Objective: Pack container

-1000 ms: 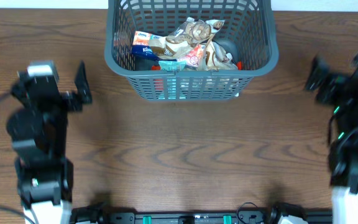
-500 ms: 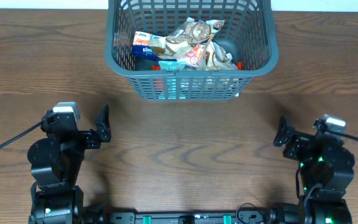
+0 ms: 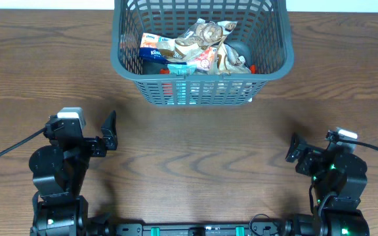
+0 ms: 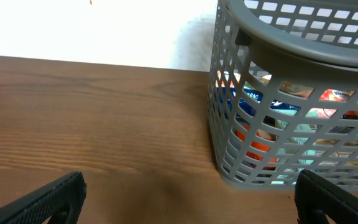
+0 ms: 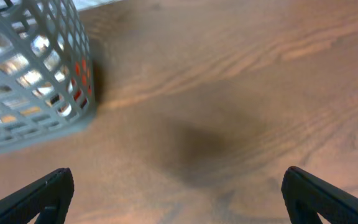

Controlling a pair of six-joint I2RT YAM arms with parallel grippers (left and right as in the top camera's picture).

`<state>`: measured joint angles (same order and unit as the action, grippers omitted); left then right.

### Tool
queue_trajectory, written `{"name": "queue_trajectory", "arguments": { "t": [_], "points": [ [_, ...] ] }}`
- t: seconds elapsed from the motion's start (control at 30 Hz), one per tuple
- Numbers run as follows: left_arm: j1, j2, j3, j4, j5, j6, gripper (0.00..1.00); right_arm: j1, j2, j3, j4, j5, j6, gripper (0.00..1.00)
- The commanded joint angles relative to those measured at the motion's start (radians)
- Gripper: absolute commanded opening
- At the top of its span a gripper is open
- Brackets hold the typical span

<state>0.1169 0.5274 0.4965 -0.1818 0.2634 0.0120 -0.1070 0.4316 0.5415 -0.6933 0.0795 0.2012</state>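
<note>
The dark grey slatted container stands at the back middle of the table and holds several snack packs. It also shows in the left wrist view and in the right wrist view. My left gripper is open and empty at the front left, well short of the container. In the left wrist view bare wood and a corner of the container show between its fingers. My right gripper is open and empty at the front right. In the right wrist view only bare wood lies between its fingers.
The wooden table runs between the container and the two arms. A black cable trails off the left arm toward the left edge. A white wall edge lies behind the table.
A second ago both arms were further back and out to the sides. They pulled in to the front. Over the last half second the right gripper dropped slightly lower; the left barely moved.
</note>
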Motion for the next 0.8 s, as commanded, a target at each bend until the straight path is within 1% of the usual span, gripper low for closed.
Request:
{"name": "queue_trajectory", "arguments": {
  "t": [0.0, 0.33, 0.47, 0.53, 0.6, 0.77],
  "points": [
    [0.002, 0.0, 0.006, 0.002, 0.014, 0.017, 0.99, 0.01, 0.0, -0.002, -0.034, 0.01, 0.011, 0.99],
    [0.002, 0.0, 0.006, 0.002, 0.014, 0.017, 0.99, 0.011, -0.007, -0.002, -0.184, 0.01, 0.011, 0.99],
    [0.002, 0.0, 0.006, 0.002, 0.014, 0.017, 0.98, 0.013, -0.075, -0.003, -0.242, 0.03, 0.0, 0.99],
    [0.002, 0.0, 0.006, 0.002, 0.014, 0.017, 0.99, 0.014, -0.138, -0.006, -0.225, 0.024, 0.0, 0.99],
    [0.002, 0.0, 0.006, 0.002, 0.014, 0.016, 0.99, 0.02, -0.205, -0.026, -0.17, 0.016, 0.001, 0.99],
    [0.002, 0.0, 0.006, 0.002, 0.014, 0.017, 0.99, 0.032, -0.31, -0.144, 0.062, -0.004, 0.0, 0.99]
  ]
}}
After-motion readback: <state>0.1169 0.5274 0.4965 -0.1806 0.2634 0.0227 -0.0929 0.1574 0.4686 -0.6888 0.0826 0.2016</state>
